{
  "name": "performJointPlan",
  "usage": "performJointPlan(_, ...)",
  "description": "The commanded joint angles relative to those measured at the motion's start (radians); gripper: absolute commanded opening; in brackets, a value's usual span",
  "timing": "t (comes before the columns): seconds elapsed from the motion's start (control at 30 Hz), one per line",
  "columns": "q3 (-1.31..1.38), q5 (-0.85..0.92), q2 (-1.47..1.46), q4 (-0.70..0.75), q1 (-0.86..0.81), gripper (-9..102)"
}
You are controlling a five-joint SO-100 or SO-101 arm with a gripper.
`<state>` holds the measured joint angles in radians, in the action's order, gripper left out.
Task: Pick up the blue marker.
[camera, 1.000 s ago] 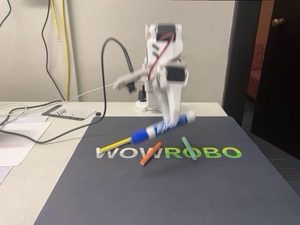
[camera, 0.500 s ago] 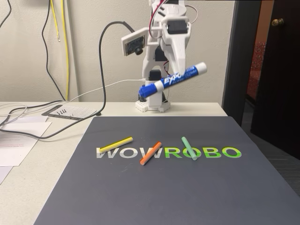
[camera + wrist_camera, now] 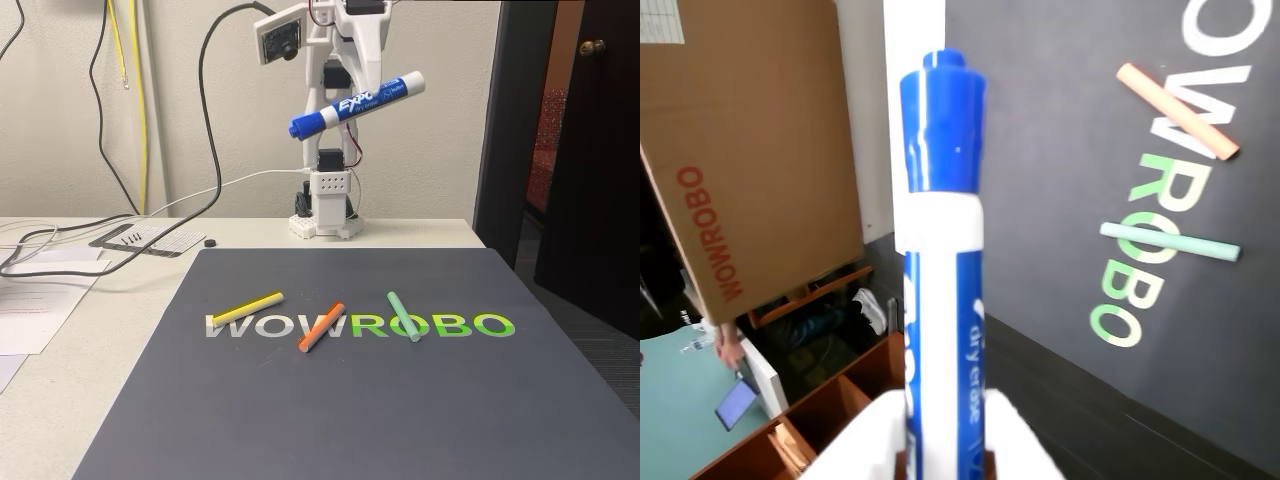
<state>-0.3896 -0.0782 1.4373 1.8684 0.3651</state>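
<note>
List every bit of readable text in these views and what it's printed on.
"WOWROBO" - on the dark mat, white then green letters.
"WOWROBO" - red, on the cardboard box in the wrist view.
"EXPO" - on the blue marker held in the gripper.
"dry erase" - on the marker's label, wrist view.
Smaller marker print and the paper sheets: too small to read.

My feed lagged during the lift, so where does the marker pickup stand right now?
Done: the blue marker is off the mat, held high and tilted, cap end lower, in the gripper. In hand: the wrist view shows the white fingers closed on its barrel. Left: nothing visible. The yellow stick, orange stick and green stick lie on the mat.
</note>
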Motion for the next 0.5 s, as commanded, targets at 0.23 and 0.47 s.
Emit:
performJointPlan(0.23,-0.216,0.043,0.288,0.179,-0.021,0)
performJointPlan(0.47,-0.356,0.029,0.451,0.178,-0.026,0)
